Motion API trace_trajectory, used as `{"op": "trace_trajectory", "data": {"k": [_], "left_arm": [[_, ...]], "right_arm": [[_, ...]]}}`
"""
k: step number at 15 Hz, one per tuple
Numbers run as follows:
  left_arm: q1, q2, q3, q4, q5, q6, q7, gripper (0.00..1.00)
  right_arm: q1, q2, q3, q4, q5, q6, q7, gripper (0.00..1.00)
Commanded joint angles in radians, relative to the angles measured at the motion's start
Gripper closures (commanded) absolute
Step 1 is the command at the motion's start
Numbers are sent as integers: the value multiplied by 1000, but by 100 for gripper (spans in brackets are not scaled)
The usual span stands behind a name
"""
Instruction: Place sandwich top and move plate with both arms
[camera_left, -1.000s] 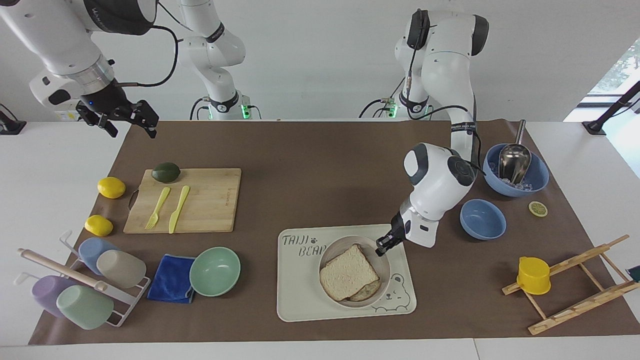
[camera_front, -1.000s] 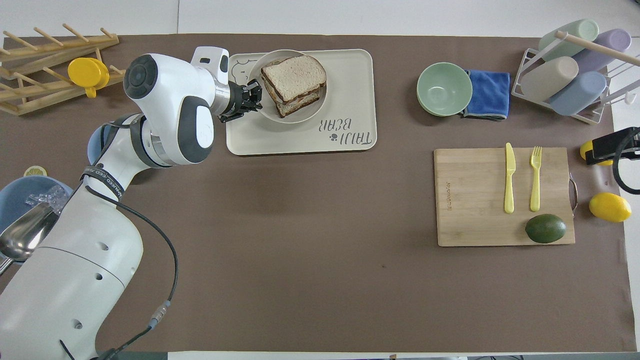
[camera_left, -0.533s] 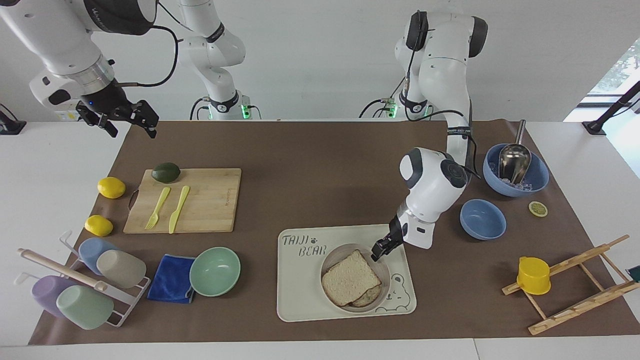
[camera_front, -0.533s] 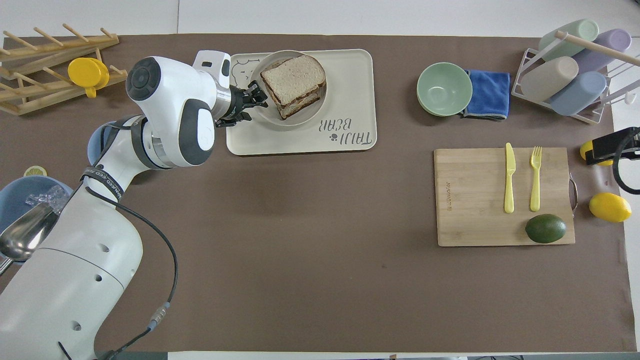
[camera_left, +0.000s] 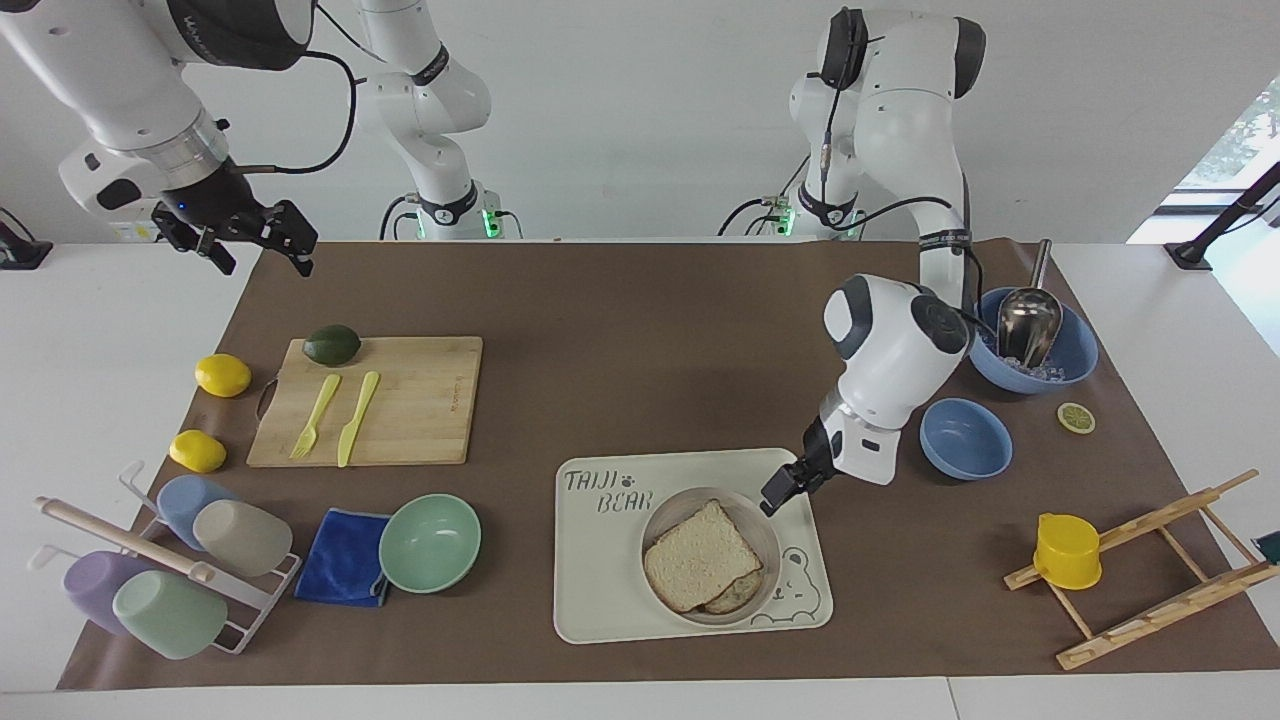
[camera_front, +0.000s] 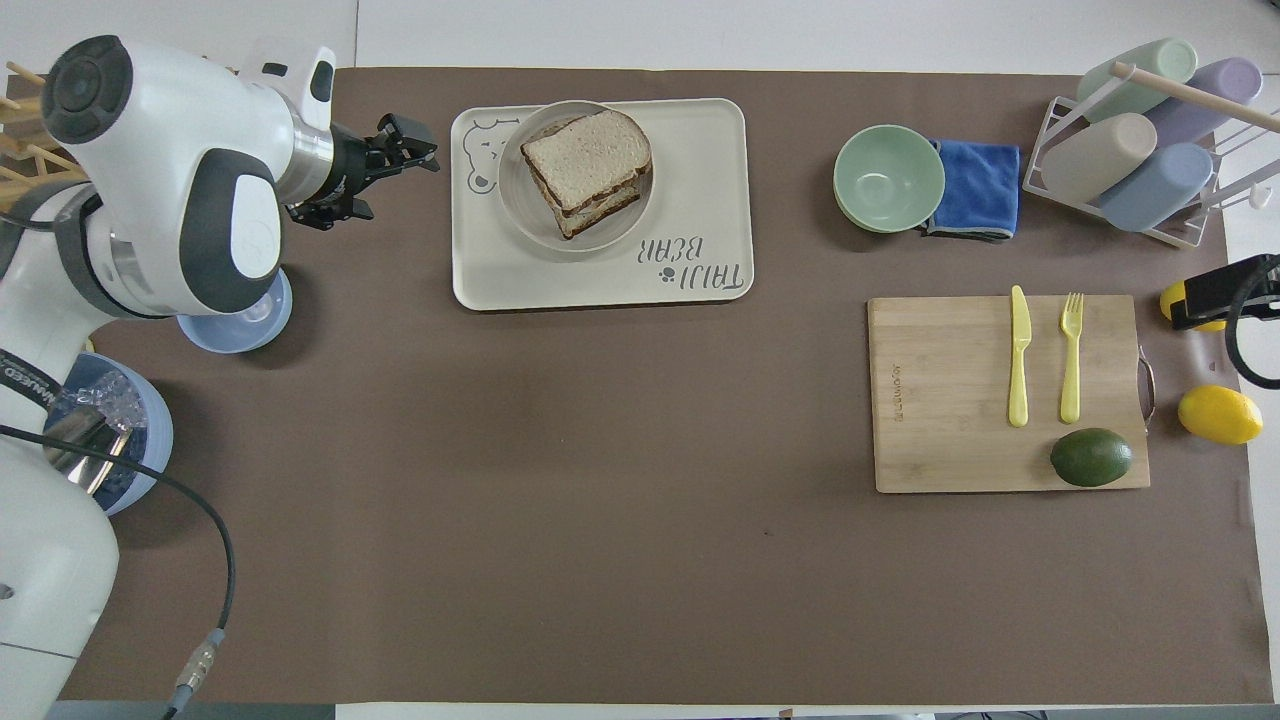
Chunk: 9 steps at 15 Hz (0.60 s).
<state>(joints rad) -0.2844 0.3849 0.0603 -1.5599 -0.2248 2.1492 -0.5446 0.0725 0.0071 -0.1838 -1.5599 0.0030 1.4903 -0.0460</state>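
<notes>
The sandwich top (camera_left: 698, 555) is a pale speckled slice lying on the stacked sandwich in the round beige plate (camera_left: 662, 518). The plate stands on the cream bear tray (camera_left: 600, 600). In the overhead view the slice (camera_front: 586, 156) sits slightly askew on the layers below, inside the plate (camera_front: 518, 205). My left gripper (camera_left: 779, 491) is open and empty, raised over the tray's edge toward the left arm's end, clear of the plate; it also shows in the overhead view (camera_front: 385, 170). My right gripper (camera_left: 255, 245) is open and waits high over the right arm's end of the table.
A mint-green bowl (camera_left: 430, 542) and a blue cloth (camera_left: 343, 570) lie beside the tray. A cutting board (camera_left: 400, 400) holds a fork, a knife and an avocado. A small blue bowl (camera_left: 965, 438) sits under the left arm, near a scoop bowl (camera_left: 1040, 350) and a wooden rack (camera_left: 1150, 570).
My left gripper drew back from the plate's rim toward the left arm's end and rose. The right arm has not moved.
</notes>
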Motion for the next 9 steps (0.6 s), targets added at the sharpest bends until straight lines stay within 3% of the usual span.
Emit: {"op": "trace_trajectory", "data": {"k": [1,7,9], "left_arm": [[43,-96,-7,-22,87,-135,67,0],[132,-267,-4,-29,96,-379,293,0],[133,-320,-7,-29,155,-449,308,0]], "right_arm": [[-5,-21,4,-19,21,-4,17,0],[-5,-21,4,-19,20,-4,17,0],[-5,-21,4,-19,21,-4,17,0]]}}
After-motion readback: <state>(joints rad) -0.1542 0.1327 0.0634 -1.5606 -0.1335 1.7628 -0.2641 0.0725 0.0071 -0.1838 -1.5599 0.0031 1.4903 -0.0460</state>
